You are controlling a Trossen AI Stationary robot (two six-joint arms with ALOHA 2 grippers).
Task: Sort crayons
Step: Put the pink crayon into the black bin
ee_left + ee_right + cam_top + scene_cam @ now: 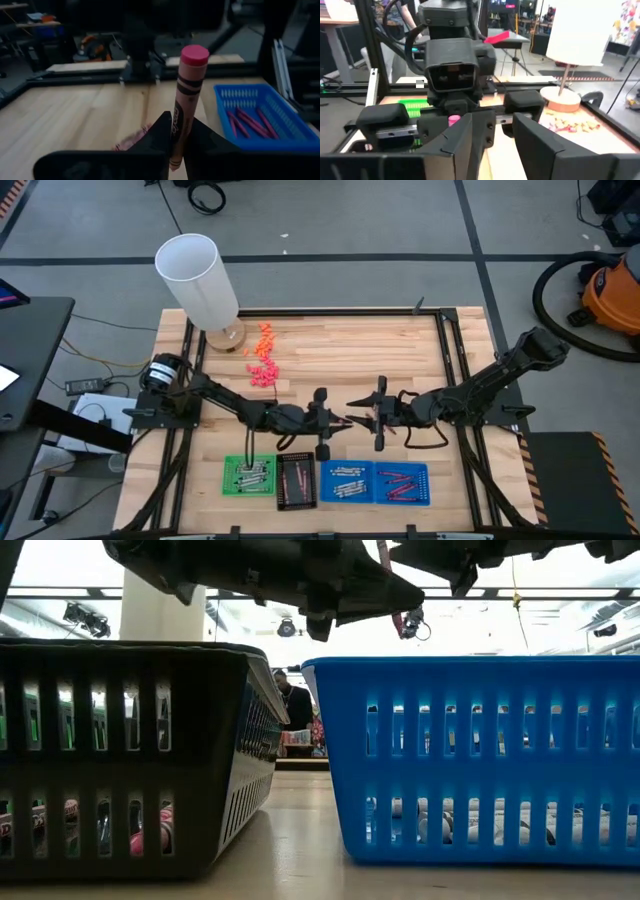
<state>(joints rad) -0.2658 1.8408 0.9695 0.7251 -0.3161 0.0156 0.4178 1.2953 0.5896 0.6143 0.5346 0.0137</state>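
My left gripper (333, 421) is over the table's middle, shut on a magenta crayon (187, 85) with a black-printed wrapper. My right gripper (362, 416) faces it from the right and is open. Its fingers (455, 142) stand just before the crayon's free end (454, 120); I cannot tell whether they touch it. Along the near edge stand a green tray (232, 464), a black tray (281, 502) and two blue trays (327, 480) (424, 482). The blue trays hold grey crayons (347, 480) and magenta crayons (250, 122). My left gripper pinches the crayon's wrapped shaft near its pointed end (176, 132) between its two fingers (160, 135). The fingers come level from the table's left. The crayon stands upright across their tips, sticks up above them, and is clear of the table.
A white cylinder lamp (200, 280) on a round wooden foot stands at the far left, with small orange and pink lumps (264, 355) beside it. In the low view the black tray (130, 760) and a blue tray (480, 760) fill the foreground. A person (295, 705) stands far behind.
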